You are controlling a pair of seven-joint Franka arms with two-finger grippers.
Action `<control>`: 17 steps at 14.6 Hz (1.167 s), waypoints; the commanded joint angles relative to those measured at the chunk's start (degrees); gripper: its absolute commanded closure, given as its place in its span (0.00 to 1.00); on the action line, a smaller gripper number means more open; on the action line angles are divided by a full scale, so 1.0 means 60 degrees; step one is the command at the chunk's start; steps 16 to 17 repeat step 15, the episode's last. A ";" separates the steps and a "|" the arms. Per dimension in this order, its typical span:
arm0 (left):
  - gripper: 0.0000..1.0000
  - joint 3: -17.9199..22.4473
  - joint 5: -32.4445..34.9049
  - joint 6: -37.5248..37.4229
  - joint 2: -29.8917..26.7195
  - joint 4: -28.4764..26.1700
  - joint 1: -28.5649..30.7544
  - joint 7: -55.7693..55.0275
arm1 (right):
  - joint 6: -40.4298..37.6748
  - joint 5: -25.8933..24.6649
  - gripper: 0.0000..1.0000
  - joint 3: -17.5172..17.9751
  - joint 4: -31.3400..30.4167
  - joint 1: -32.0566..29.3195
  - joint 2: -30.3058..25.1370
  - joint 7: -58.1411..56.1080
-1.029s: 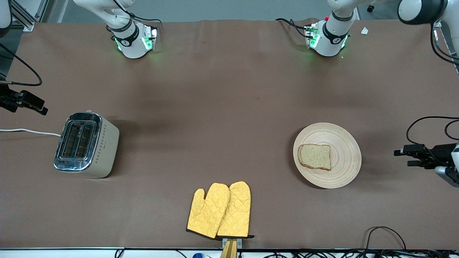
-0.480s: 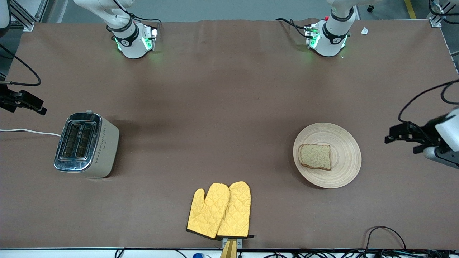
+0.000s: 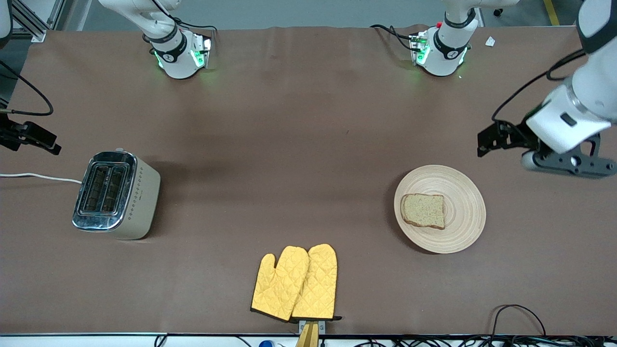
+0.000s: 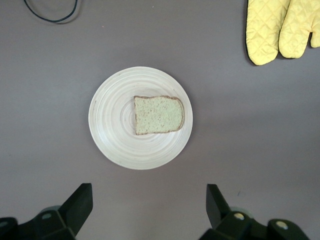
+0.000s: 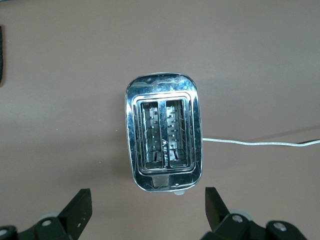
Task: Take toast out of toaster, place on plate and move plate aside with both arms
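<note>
A desk (image 3: 289, 144) covered in plain matte brown sheeting fills the front view; a grey floor strip shows along the top edge and cables trail along the edge nearest the camera. The round pale-beige wooden plate (image 3: 458, 231) with ring grain lies toward the left arm's end of the desk, and the square speckled light-brown slice of toast (image 3: 423, 210) rests flat on it, off-centre toward the middle of the desk. The left gripper (image 3: 487, 140), released with fingers spread wide, hangs in the air over bare sheeting just beside the plate; its wrist view looks straight down on plate (image 4: 112, 117) and toast (image 4: 158, 114). The right gripper (image 3: 46, 143), also spread open, hangs at the right arm's end over the desk edge near the chrome-topped cream two-slot toaster (image 3: 115, 194), whose white cord (image 3: 38, 177) runs off the desk. A pair of quilted yellow oven mitts (image 3: 295, 283) lies nearest the camera
</note>
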 commanded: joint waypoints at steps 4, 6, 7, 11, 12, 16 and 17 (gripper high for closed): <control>0.00 -0.0081 0.0443 0.1301 -0.1935 -0.2831 0.0221 0.0094 | -0.0033 -0.0133 0.00 0.0190 0.0128 0.0053 -0.0146 0.0021; 0.00 -0.0066 0.0445 0.1682 -0.2082 -0.3229 0.0309 0.0123 | -0.0237 -0.0177 0.00 0.0205 0.0317 0.0287 -0.0161 0.0007; 0.00 -0.0052 0.0459 0.1669 -0.2010 -0.3157 0.0324 0.0283 | -0.0470 -0.0163 0.00 0.0191 0.0637 0.0288 -0.0146 0.0007; 0.00 0.0007 0.0430 0.1596 -0.1864 -0.2719 0.0338 0.0724 | -0.0882 -0.0060 0.00 0.0132 0.1065 0.0170 -0.0146 -0.0067; 0.00 0.0021 0.0444 0.1538 -0.1790 -0.2587 0.0338 0.0724 | -0.0999 -0.0075 0.00 0.0161 0.0993 0.0243 -0.0146 0.0021; 0.00 0.0021 0.0459 0.1406 -0.1760 -0.2527 0.0324 0.0709 | -0.0810 -0.0016 0.00 0.0176 0.0715 0.0214 -0.0248 0.0036; 0.00 0.0021 0.0459 0.1406 -0.1760 -0.2527 0.0324 0.0709 | -0.0810 -0.0016 0.00 0.0176 0.0715 0.0214 -0.0248 0.0036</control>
